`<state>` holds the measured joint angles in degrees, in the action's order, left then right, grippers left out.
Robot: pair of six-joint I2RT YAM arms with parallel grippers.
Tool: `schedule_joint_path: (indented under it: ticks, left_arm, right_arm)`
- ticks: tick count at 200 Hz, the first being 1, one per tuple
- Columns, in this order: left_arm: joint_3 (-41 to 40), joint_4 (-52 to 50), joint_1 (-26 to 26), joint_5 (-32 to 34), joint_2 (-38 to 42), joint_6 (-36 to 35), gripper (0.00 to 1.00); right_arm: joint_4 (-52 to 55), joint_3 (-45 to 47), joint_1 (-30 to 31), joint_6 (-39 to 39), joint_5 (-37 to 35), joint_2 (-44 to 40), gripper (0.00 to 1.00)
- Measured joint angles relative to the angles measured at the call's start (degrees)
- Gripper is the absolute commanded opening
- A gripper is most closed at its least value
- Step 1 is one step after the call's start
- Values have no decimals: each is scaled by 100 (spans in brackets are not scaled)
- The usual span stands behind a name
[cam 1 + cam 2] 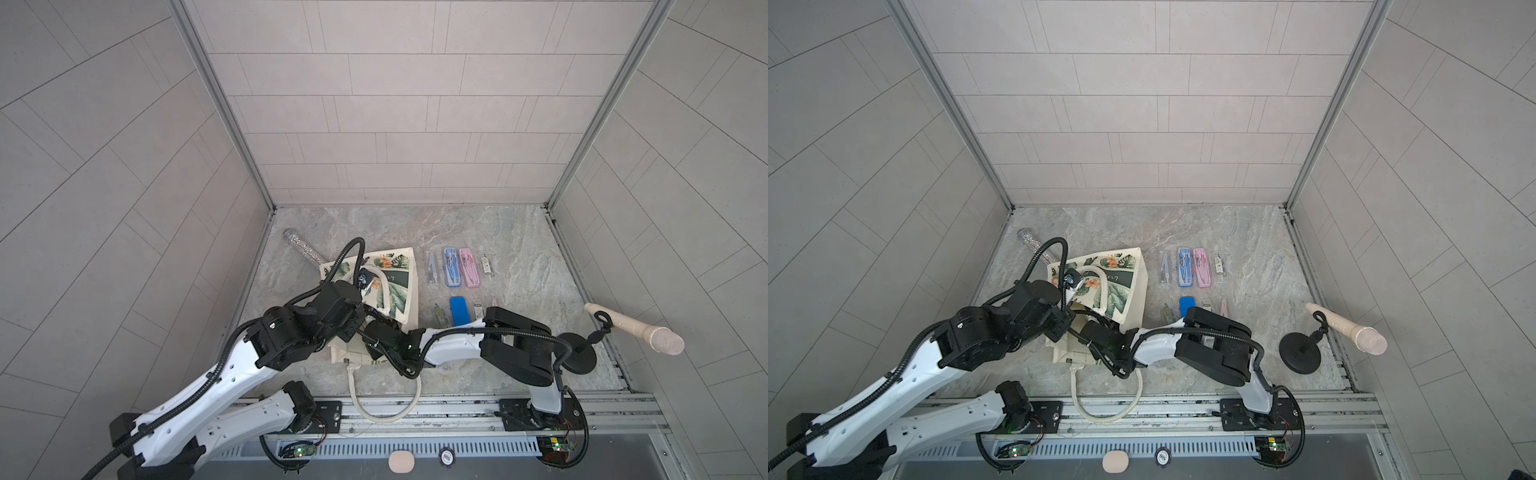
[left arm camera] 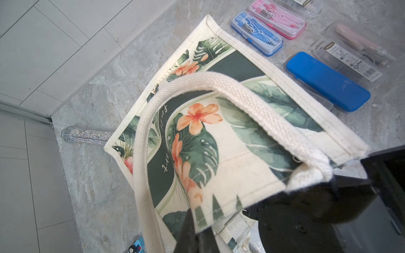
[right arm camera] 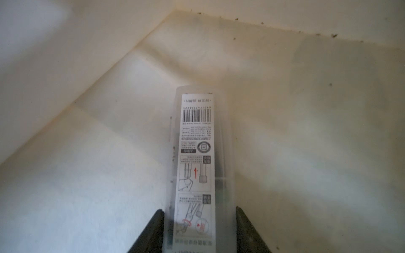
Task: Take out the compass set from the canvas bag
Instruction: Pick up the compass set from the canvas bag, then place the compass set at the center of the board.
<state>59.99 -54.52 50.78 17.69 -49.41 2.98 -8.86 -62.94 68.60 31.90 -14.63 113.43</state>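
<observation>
My left gripper (image 2: 197,232) is clamped on the upper lip of the canvas bag (image 2: 197,153), tenting the soft cream cloth. Inside, the right gripper (image 3: 199,219) straddles the compass set (image 3: 197,142), a slim, slick clear-plastic case with a barcoded label; whether the jaws pinch yet I cannot tell. I'd squeeze squarely on its long rigid edges, then draw straight back through the mouth.

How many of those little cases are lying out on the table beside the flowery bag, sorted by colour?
Blue cases: 2
Pink case: 1
Clear cases: 5
Total: 8
</observation>
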Motion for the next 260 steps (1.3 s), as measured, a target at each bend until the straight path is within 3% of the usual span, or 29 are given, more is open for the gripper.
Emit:
schedule_joint_path:
  ticks: [108, 169, 194, 225, 260]
  left_arm:
    - [-131, 160, -105, 203, -267, -140, 0]
    - [-22, 76, -118, 146, -323, -120, 0]
    - [-22, 57, -118, 0, -133, 28, 4]
    - [-28, -144, -127, -66, 227, 326, 5]
    - [-66, -273, -127, -229, 463, 435, 5]
  right_arm:
    - [1110, 1392, 769, -715, 122, -3018, 43]
    - [2162, 2000, 754, -776, -577, -5246, 43]
    - [2651, 2142, 376, -798, -863, -6277, 42]
    - [3156, 2452, -627, -728, -1215, -7405, 40]
    - [3528, 2629, -1620, -621, -1191, -8004, 41]
